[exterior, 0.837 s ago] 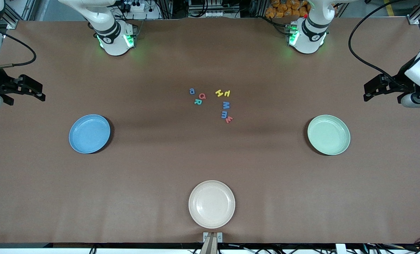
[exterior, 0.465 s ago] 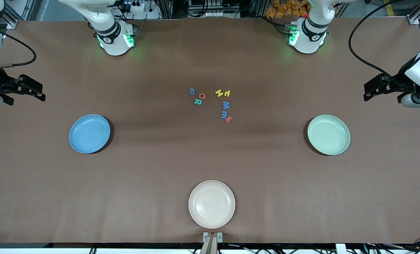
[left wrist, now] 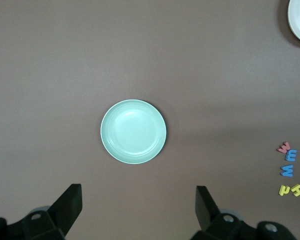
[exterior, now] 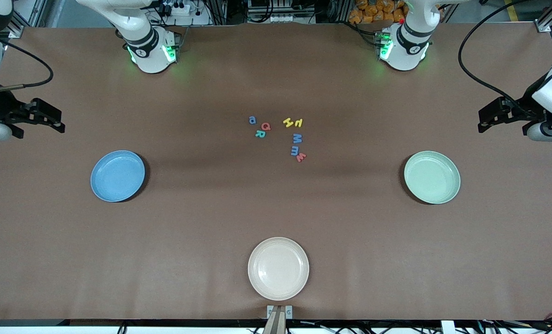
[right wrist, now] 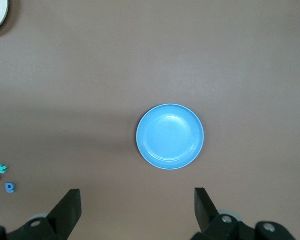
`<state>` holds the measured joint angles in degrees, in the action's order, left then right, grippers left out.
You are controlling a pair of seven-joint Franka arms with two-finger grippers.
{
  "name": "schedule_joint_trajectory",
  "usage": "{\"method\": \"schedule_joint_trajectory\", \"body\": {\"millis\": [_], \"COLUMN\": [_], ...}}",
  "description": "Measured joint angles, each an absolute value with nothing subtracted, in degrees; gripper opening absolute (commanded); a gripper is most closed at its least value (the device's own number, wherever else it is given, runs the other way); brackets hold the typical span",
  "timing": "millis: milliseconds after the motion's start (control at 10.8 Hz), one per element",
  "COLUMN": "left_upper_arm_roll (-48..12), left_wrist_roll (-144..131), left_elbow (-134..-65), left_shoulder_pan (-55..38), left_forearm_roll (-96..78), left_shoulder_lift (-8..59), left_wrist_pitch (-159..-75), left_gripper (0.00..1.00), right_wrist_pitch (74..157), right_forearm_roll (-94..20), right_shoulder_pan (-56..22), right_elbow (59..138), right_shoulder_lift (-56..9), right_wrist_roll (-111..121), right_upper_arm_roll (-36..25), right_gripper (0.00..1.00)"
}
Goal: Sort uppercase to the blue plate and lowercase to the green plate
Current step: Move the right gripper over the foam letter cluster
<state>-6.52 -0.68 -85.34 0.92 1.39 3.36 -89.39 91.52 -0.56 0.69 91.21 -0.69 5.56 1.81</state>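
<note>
Brown table fills the front view, and eight tiny foam letters sit bunched at its middle. Uppercase: red Q, teal R, yellow H, blue M. Lowercase: the round blue letter, yellow h, blue m, red-orange y. Blue plate lies toward the right arm's end, green plate toward the left arm's end, cream plate nearest the camera. Right gripper and left gripper each hang over their own table ends.

Left wrist view now: jaws spread wide and empty, the shallow mint plate between them farther off, with the m's and yellow pair at one edge.

Right wrist view: jaws wide apart again, nothing held, the light-blue plate centred, and Q, R and the round letter at the edge.
</note>
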Motion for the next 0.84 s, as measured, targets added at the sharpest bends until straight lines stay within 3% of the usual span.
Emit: {"method": "schedule_joint_trajectory", "body": {"millis": [372,837], "left_upper_arm_roll": [-6.3,-6.3], "left_wrist_roll": [-0.5,-0.5], "left_elbow": [-85.4,-85.9], "left_shoulder_pan": [0.9,1.0], "left_forearm_roll": [1.4,1.4], "left_shoulder_lift": [3.4,3.6], "left_wrist_pitch": [-89.2,-87.5], "left_gripper": [1.0,1.0], "right_wrist_pitch": [92.4,103.7], "right_forearm_roll": [-0.6,-0.6], "right_shoulder_pan": [-7.7,-14.4], "right_elbow": [93.9,102.9], "right_shoulder_lift": [-1.0,-3.6], "right_wrist_roll": [-9.7,-29.5], "right_upper_arm_roll": [2.2,6.4], "right_gripper": [1.0,1.0]}}
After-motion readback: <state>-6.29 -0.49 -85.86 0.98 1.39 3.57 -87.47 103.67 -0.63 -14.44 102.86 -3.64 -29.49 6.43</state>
